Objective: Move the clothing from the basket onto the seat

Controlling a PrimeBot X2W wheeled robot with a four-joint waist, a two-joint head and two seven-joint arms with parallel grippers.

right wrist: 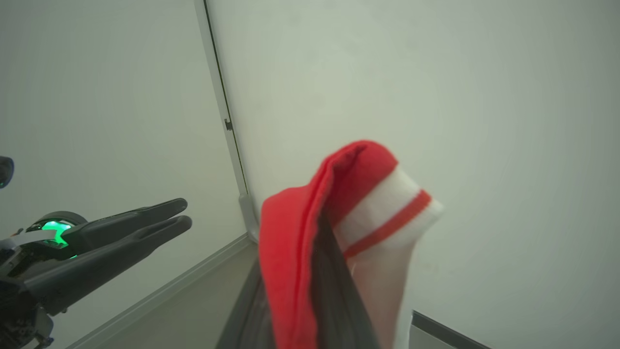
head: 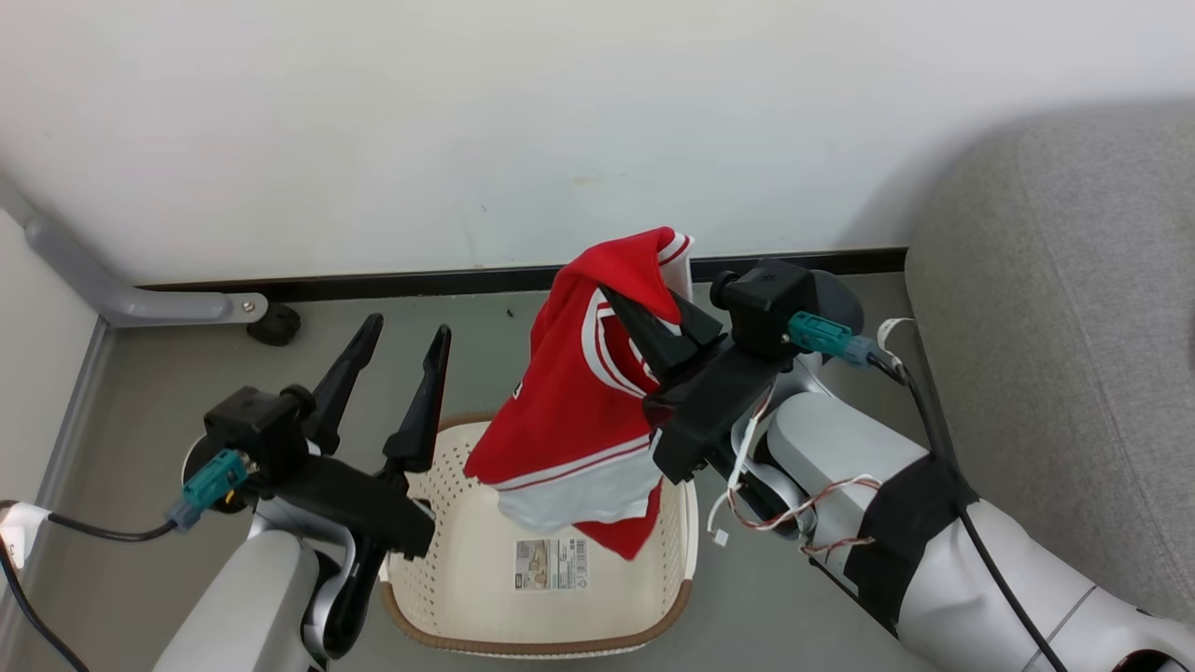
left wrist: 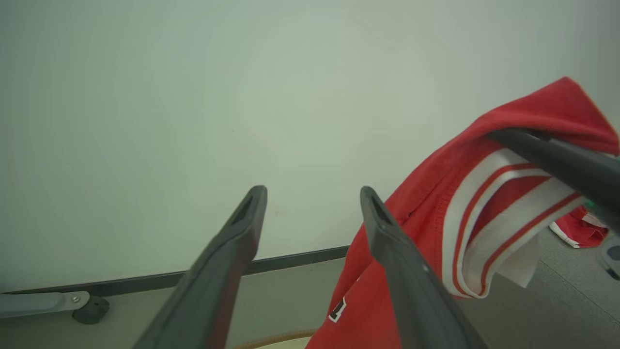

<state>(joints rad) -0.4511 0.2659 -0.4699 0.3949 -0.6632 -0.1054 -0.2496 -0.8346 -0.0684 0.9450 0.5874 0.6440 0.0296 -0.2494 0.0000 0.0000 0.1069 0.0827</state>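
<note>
Right tool (head: 644, 313) is clenched on the clothing (head: 569, 401), pinching a fold near the striped trim. It holds the garment high above the basket (head: 523, 644), and the lower red and white part of the cloth dangles over the inside. Lifting it that high looks like the way to clear the basket's wall before swinging across.

Left tool (head: 409, 327) stands released, its two fingers spread with nothing between them. It sits at the basket's left side, just beside the hanging cloth. I'd say it is keeping out of the way and leaving the carry to the other arm.

To the right of the basket lies the seat (head: 1055, 308), well apart from the garment, so the crossing is not yet made.

Counting: two tools, one basket, one seat, one garment in the grip. What shows of the basket's floor is bare perforated plastic with one paper label (head: 551, 565). From the left wrist, a small red patch (left wrist: 576, 232) with white edging lies on a grey surface beyond the hanging one. Whether it is a second garment I cannot tell.
</note>
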